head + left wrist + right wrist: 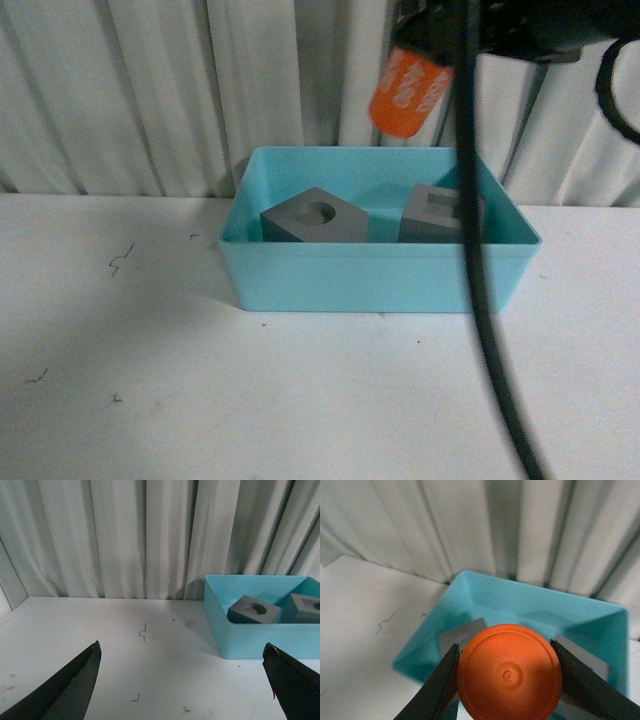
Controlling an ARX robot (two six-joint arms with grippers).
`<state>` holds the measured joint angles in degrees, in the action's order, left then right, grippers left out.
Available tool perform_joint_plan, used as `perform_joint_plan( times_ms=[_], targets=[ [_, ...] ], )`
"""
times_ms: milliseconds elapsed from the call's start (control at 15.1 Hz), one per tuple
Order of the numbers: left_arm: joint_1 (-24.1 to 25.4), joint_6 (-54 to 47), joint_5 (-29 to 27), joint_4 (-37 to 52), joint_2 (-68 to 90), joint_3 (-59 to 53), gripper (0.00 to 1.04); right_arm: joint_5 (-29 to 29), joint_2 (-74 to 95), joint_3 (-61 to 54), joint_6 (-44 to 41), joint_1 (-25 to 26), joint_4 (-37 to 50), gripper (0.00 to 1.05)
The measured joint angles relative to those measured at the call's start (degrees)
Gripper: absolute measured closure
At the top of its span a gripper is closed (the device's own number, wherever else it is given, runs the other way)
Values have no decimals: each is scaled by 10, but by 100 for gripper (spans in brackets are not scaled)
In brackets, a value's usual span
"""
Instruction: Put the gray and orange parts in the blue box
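Note:
The blue box [380, 280] stands on the white table at centre right. Inside it lie the gray cube with a round recess [314, 216] and the gray cube with a square recess [438, 212]. My right gripper [506, 677] is shut on the orange cylinder [408, 94] and holds it high above the box's far side. In the right wrist view the cylinder's round end [510, 672] fills the space between the fingers, with the box [485, 592] below. My left gripper [182, 652] is open and empty, left of the box [240, 635]; both cubes [254, 610] show there.
A white pleated curtain [150, 90] hangs close behind the table. A black cable [478, 260] from the right arm crosses in front of the box. Small dark marks [120, 258] dot the white tabletop left of the box.

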<state>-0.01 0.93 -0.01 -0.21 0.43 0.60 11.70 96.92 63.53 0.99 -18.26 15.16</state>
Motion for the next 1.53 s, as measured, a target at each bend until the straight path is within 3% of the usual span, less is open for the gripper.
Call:
perform_joint_plan(
  times_ms=[133, 1525],
  targets=[
    [0, 0, 0, 0, 0, 0, 7, -18, 58, 9, 13, 27, 2, 57],
    [0, 0, 0, 0, 0, 0, 7, -73, 276, 142, 97, 5, -48, 57]
  ],
)
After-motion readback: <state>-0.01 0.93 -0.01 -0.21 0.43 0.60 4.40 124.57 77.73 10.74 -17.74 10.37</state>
